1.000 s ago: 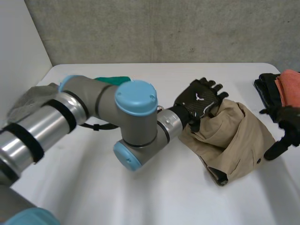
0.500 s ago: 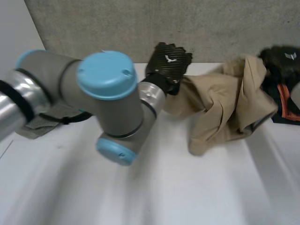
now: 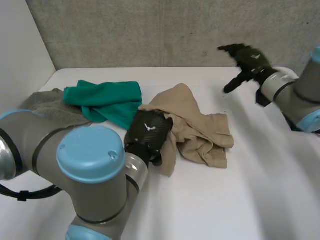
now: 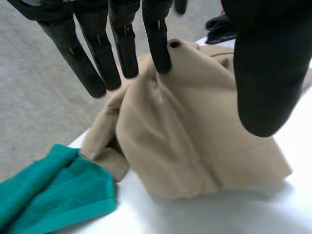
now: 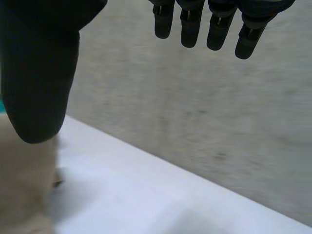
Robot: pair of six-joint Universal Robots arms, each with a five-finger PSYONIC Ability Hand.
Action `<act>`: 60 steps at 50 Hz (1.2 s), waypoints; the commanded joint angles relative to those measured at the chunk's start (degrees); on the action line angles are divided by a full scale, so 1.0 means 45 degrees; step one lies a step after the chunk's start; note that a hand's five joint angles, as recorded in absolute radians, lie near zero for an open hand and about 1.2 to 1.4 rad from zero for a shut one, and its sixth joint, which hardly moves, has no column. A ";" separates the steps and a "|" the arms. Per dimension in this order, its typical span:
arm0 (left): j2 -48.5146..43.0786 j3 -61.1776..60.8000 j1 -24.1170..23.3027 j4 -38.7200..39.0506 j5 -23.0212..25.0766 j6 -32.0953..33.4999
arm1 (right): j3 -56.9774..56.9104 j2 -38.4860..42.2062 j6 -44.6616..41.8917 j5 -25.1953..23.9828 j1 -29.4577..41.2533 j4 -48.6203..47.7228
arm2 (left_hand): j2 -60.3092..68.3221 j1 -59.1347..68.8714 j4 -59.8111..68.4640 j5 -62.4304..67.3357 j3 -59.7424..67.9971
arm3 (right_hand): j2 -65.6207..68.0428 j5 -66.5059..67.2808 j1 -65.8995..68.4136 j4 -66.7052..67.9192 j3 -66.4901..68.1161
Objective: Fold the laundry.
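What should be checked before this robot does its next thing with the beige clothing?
1. Left hand on the beige garment: ok, straight fingers touch it but do not grip it.
2. Right hand free: ok, open in the air, holding nothing.
3. Garment lying flat: not ok, it is a crumpled heap.
4. Green towel apart from the garment: not ok, it lies against it.
5. Bare table for spreading: ok, beside the garment.
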 commanded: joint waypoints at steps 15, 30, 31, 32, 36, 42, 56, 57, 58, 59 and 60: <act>0.2103 -0.1603 0.2643 -0.1415 0.0946 -0.2190 | 0.6743 -0.7512 -0.3507 0.2016 -0.1343 0.7210 | -0.3968 -0.3805 -0.3888 -0.3864 -0.4024 | 0.3391 0.3232 0.3252 0.3305 0.3370; -0.0728 0.0738 0.3465 -0.4130 0.3036 -0.6176 | 1.2508 -0.7729 -0.4563 0.1781 0.0550 0.2974 | -0.2276 -0.2114 -0.2196 -0.2172 -0.2332 | 0.5714 0.5555 0.5575 0.5627 0.5693; -0.0904 0.0953 0.3407 -0.4227 0.3114 -0.6235 | 1.2606 -0.7632 -0.4602 0.1801 0.0726 0.2740 | -0.2276 -0.2114 -0.2196 -0.2172 -0.2332 | 0.5639 0.5480 0.5499 0.5552 0.5617; -0.1118 0.1226 0.3367 -0.4325 0.3173 -0.6294 | 1.2665 -0.7495 -0.4622 0.1840 0.0863 0.2544 | -0.2276 -0.2114 -0.2196 -0.2172 -0.2332 | 0.5601 0.5442 0.5462 0.5515 0.5580; -0.2017 0.2495 0.3035 -0.4716 0.3057 -0.6353 | 1.2724 -0.6831 -0.4622 0.2307 0.1430 0.1451 | -0.2276 -0.2114 -0.2196 -0.2172 -0.2332 | 0.4147 0.3988 0.4008 0.4061 0.4126; -0.3247 0.4488 0.2410 -0.5322 0.2686 -0.6314 | 1.2237 -0.5718 -0.4622 0.3577 0.2016 -0.0444 | -0.2276 -0.2114 -0.2196 -0.2172 -0.2332 | 0.3171 0.3012 0.3032 0.3084 0.3150; -0.5260 0.7438 0.1785 -0.5752 0.1672 -0.5514 | 1.0577 -0.3530 -0.4524 0.4164 0.2719 -0.1247 | 0.5253 0.5416 0.5333 0.5357 0.5197 | 0.4104 0.3945 0.3965 0.4018 0.4083; -0.5280 0.7478 0.1785 -0.5732 0.1554 -0.5416 | 1.0537 -0.3491 -0.4505 0.4164 0.2739 -0.1208 | 0.6199 0.6362 0.6280 0.6304 0.6143 | 0.4142 0.3983 0.4003 0.4056 0.4121; -0.5280 0.7517 0.1804 -0.5713 0.1456 -0.5338 | 1.0517 -0.3451 -0.4466 0.4164 0.2758 -0.1189 | 0.7134 0.7297 0.7214 0.7238 0.7078 | 0.4254 0.4095 0.4114 0.4167 0.4233; -0.5261 0.7537 0.1804 -0.5713 0.1339 -0.5260 | 1.0517 -0.3432 -0.4427 0.4164 0.2778 -0.1188 | 0.8217 0.8379 0.8297 0.8321 0.8161 | 0.4366 0.4207 0.4227 0.4280 0.4345; -0.5183 0.7537 0.1843 -0.5693 0.1144 -0.5124 | 1.0517 -0.3451 -0.4330 0.4164 0.2836 -0.1266 | 1.0448 1.0611 1.0528 1.0552 1.0392 | 0.5403 0.5244 0.5264 0.5317 0.5382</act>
